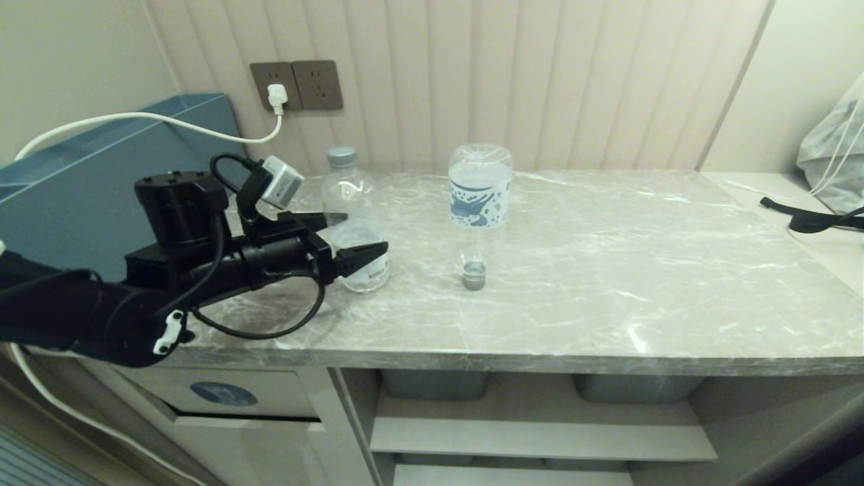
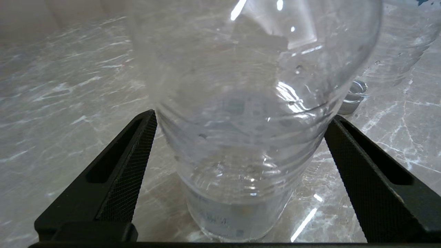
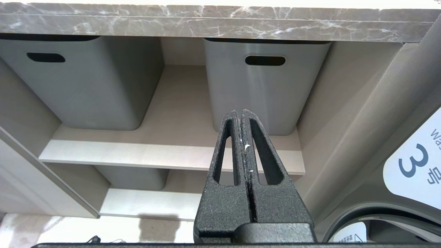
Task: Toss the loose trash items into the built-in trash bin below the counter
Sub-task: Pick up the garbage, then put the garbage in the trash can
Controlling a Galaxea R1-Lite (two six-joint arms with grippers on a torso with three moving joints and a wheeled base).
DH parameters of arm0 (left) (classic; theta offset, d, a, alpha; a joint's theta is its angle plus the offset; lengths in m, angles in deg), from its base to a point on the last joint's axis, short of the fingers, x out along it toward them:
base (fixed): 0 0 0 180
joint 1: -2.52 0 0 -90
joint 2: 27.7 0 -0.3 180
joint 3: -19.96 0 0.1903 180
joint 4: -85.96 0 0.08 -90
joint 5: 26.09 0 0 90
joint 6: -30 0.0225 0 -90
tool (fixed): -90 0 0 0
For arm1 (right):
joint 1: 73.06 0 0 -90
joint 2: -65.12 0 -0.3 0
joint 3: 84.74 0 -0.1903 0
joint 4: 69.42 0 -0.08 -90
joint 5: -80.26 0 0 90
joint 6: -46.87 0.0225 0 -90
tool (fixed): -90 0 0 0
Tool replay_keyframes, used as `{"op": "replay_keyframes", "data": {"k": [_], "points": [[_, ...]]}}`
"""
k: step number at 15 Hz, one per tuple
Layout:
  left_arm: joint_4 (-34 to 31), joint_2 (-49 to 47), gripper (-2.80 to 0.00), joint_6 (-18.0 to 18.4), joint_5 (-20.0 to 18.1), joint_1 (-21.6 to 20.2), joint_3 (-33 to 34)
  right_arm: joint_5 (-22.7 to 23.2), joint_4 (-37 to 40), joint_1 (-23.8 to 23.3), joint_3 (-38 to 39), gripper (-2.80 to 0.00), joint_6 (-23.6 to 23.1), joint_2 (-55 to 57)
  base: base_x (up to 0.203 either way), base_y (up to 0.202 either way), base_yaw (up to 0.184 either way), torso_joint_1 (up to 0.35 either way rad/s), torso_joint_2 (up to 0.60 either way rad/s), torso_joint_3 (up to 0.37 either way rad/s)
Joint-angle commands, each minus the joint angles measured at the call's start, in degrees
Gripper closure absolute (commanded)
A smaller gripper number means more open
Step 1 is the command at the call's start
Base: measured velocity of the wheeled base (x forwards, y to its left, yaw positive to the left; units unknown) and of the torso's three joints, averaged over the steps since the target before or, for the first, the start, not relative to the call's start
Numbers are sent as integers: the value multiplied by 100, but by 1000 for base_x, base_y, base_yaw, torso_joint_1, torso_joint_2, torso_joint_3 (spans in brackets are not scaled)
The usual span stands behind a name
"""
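- Currently two bottles sit on the counter (image 1: 607, 270), both towards its left half.
- Near bottle (image 1: 358, 250): clear, grey cap pointing up, label end down. It looks to be standing upright.
- Far bottle (image 1: 480, 185): to the right of the first and well apart from it, white-and-blue label facing front. Its rounded base is on top and its grey cap (image 1: 474, 275) is at the bottom, so it appears inverted or lying with the cap end towards the front.
- Left gripper (image 1: 354, 237) reaches in level from the left, over the counter's left end. Fingers spread wide, one on each side of the near bottle.
- Left wrist view: the bottle (image 2: 248, 113) fills the space between the two black fingers (image 2: 120, 172). Bare marble shows between each pad and the plastic low down; whether the pads touch higher up, I cannot tell. No squeeze on the bottle walls visible.
- Bin flap (image 1: 223, 395): beige panel with a round blue-grey sticker, set in the cabinet front under the counter's left end, below the left arm.
- Right gripper (image 3: 241, 117): parked low in front of the open shelves, fingers pressed together, nothing between them.
- Grey tubs (image 3: 265, 89) with slot handles stand on the shelf under the counter.
- White cable (image 1: 155, 120) runs from a wall socket (image 1: 295, 86) off to the left.
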Motion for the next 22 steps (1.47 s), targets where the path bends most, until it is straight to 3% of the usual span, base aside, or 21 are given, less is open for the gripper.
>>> {"op": "replay_keyframes", "data": {"k": [1,3,4,8,14,17,20,22], "points": [[26,-105,-280,9,-15,46,-62,1,-1,0,0,0,2,0,0,0,0,0,0,0],[35,-142,-280,17,-6,46,-75,1,-1,0,0,0,2,0,0,0,0,0,0,0],[35,-133,0,9,46,46,-83,1,-1,0,0,0,2,0,0,0,0,0,0,0],[26,163,0,-156,170,0,86,1,-1,0,0,0,2,0,0,0,0,0,0,0],[230,1528,0,-633,1164,-310,466,1,-1,0,0,0,-7,0,0,0,0,-15,35,20],[205,2727,0,-657,1324,-666,987,1,-1,0,0,0,-7,0,0,0,0,-185,409,240],[110,4435,0,-654,1468,-868,2167,1,-1,0,0,0,-7,0,0,0,0,-209,490,273],[-391,5793,0,-796,1744,-917,2795,1,-1,0,0,0,2,0,0,0,0,-207,491,281]]}}
